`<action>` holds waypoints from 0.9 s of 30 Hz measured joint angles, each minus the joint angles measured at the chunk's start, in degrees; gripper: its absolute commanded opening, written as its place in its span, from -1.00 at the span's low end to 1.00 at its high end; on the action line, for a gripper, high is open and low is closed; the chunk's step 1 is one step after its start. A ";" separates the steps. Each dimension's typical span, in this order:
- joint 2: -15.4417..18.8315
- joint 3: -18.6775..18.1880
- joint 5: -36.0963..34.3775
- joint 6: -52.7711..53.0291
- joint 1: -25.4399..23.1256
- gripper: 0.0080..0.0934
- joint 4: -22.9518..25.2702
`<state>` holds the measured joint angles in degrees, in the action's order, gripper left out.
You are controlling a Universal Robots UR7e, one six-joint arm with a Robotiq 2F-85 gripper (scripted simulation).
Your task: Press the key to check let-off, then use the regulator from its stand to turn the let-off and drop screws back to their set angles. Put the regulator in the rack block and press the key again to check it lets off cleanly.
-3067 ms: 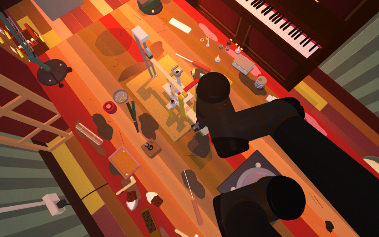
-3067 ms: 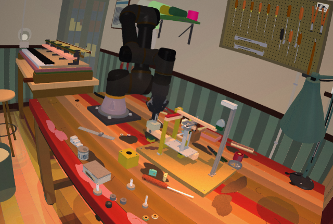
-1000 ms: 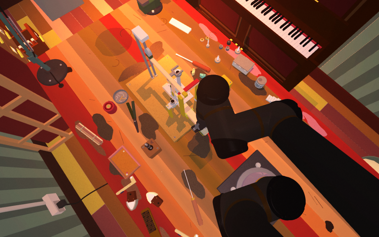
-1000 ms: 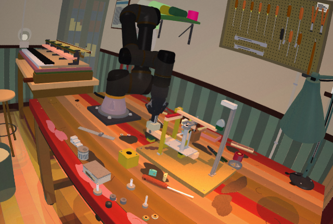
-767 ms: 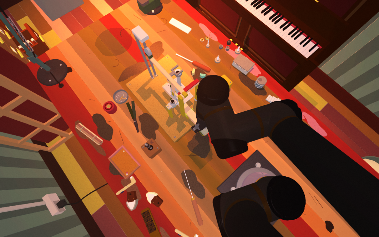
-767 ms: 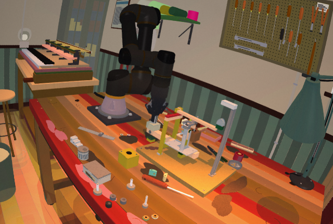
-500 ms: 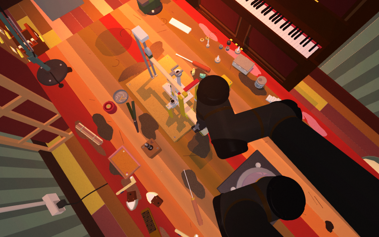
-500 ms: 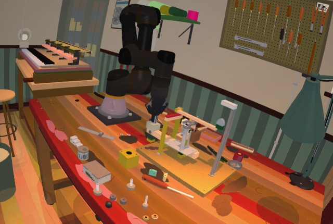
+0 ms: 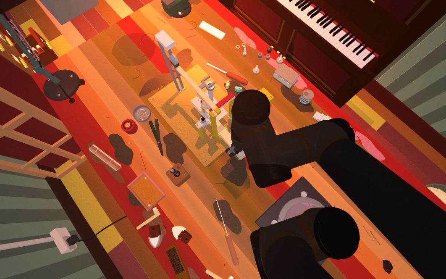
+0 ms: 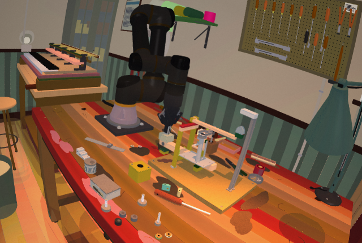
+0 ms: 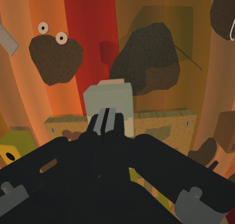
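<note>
The pale key sticks out over the near edge of the cork baseboard that carries the piano action model. My gripper, closed and empty, sits right on top of the key's front end. The regulator stands in its brown stand on the bench, away from the gripper. The yellow rack block with a hole in its top sits on the other side of the baseboard. The screws in the baseboard show on either side of the key.
A small dish and a red spool lie beside the baseboard, with pliers between. A screwdriver, a steel ruler and small pegs lie on the bench front. A lamp stands at the bench's far end.
</note>
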<state>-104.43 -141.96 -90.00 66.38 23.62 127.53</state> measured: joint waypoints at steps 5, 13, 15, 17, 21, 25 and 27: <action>0.00 -0.01 0.00 0.00 0.00 -1.00 0.01; 0.08 -0.16 0.00 -0.03 0.03 -1.00 0.24; 0.12 -0.23 0.00 -0.04 0.04 -1.00 0.35; 0.16 -0.30 0.00 -0.06 0.05 -1.00 0.46; 0.21 -0.40 0.00 -0.07 0.07 -1.00 0.61; 0.23 -0.43 0.00 -0.08 0.08 -1.00 0.65; 0.23 -0.43 0.00 -0.08 0.08 -1.00 0.64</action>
<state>-104.20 -142.38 -90.00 66.30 23.70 128.18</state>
